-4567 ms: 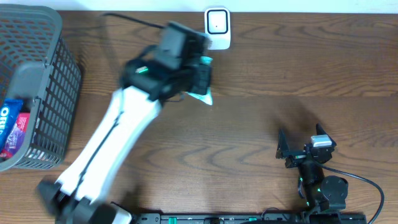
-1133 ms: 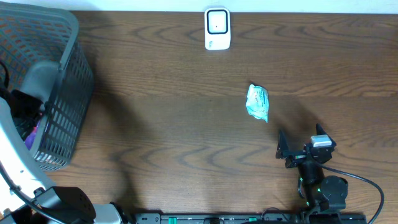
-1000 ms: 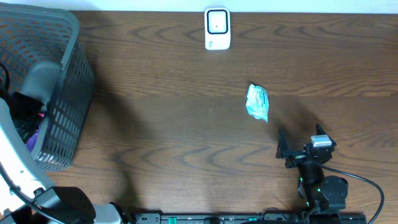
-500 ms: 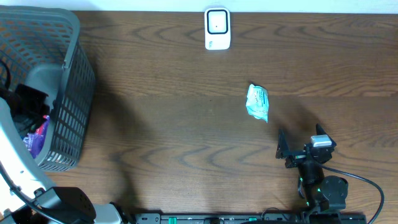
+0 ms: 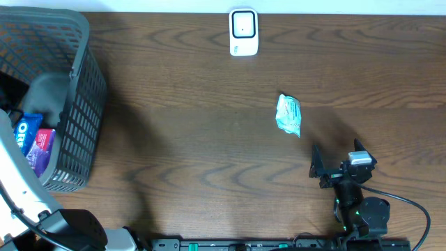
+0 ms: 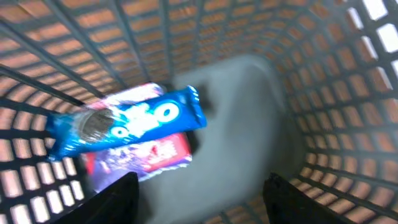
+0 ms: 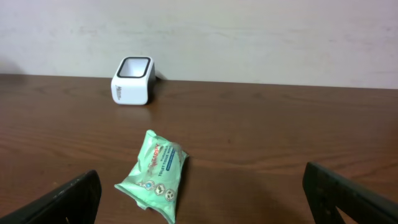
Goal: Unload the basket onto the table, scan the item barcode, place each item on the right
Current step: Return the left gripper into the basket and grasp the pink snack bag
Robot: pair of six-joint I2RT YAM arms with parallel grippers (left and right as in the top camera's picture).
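A mint-green plastic wipes packet [image 5: 288, 115] is lying flat on the wooden table [image 5: 174, 139], apart from the white boxy scanner [image 5: 243, 31] sitting upright. A blue Oreo pack [image 6: 124, 121] is lying over a pink packet [image 6: 146, 155] in the grey mesh basket [image 5: 77, 104].

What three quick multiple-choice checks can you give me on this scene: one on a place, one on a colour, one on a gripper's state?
1. The green pack lies: A in the basket; B on the table between the scanner and the right gripper; C on top of the scanner.
2. The Oreo pack is: A blue; B yellow; C black.
3. The left gripper is: A shut on the Oreo pack; B open and empty; C shut on the basket rim.

Key: B, it rests on bare wood; A, the wrapper shows blue; B, its fingers stand apart with nothing between.
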